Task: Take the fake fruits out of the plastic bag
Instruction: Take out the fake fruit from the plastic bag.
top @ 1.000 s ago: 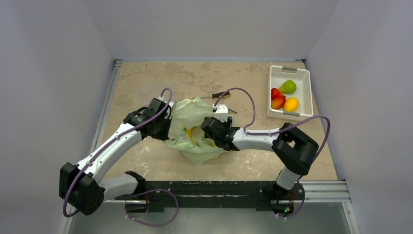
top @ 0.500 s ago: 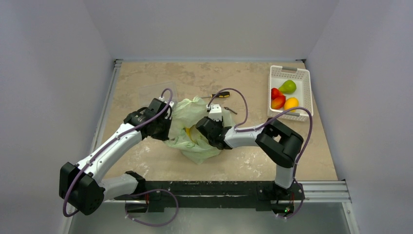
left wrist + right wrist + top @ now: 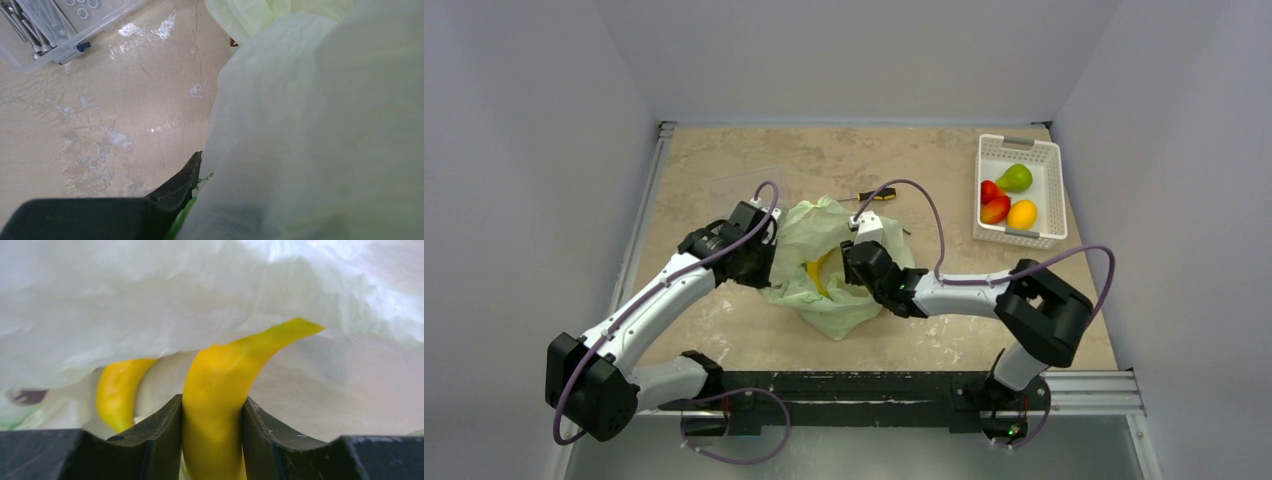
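- My right pincer (image 3: 212,412) is clamped across the banana (image 3: 222,375). Its long axis runs straight ahead out of the jaws, tip curving toward 1 o'clock.
- From above, the banana lies inside the plastic bag (image 3: 829,305), at 9 o'clock from my right wrist.
- My left pincer (image 3: 762,262) is closed on the bag's 9 o'clock edge, nearer the bag than the fruit.
- Likely next move: draw back toward 3 o'clock, then to the white basket (image 3: 1056,195) at 2 o'clock.

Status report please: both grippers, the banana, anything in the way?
Right gripper shut on banana, inside plastic bag. Left gripper shut on plastic bag edge. Bag film drapes around banana.
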Tool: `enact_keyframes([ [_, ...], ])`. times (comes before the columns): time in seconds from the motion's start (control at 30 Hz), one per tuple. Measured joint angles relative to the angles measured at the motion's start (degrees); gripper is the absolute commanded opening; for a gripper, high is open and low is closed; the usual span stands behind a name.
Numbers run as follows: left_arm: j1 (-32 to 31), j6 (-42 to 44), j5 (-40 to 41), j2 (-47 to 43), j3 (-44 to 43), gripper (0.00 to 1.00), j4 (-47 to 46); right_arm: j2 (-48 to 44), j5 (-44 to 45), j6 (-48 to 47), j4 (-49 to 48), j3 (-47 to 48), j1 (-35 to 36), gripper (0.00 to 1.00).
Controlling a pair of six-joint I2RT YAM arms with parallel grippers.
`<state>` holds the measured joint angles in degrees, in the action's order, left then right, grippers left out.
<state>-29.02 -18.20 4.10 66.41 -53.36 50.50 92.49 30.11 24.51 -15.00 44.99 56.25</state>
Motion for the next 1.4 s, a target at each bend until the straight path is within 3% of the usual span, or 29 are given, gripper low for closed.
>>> enact_keyframes([
  [0.27, 0.0, -0.02, 1.29, -0.63, 0.0, 0.0, 0.02, -7.91, -15.89, -7.54, -10.08, -5.86, 0.04, 0.0],
  [0.7, 0.0, -0.02, 2.08, -1.14, 0.0, 0.0, 0.0, -10.93, -32.57, -8.35, -20.28, -9.25, 0.13, 0.0],
  [1.1, 0.0, -0.02, 1.49, -1.11, 0.0, 0.0, 0.0, -10.93, -33.62, -5.57, -29.75, -2.64, 0.26, 0.0],
  [1.4, -0.04, 0.0, 1.27, -1.09, 0.0, 0.0, -0.52, -17.77, -29.92, -7.39, -24.37, -1.79, 0.52, 0.0],
])
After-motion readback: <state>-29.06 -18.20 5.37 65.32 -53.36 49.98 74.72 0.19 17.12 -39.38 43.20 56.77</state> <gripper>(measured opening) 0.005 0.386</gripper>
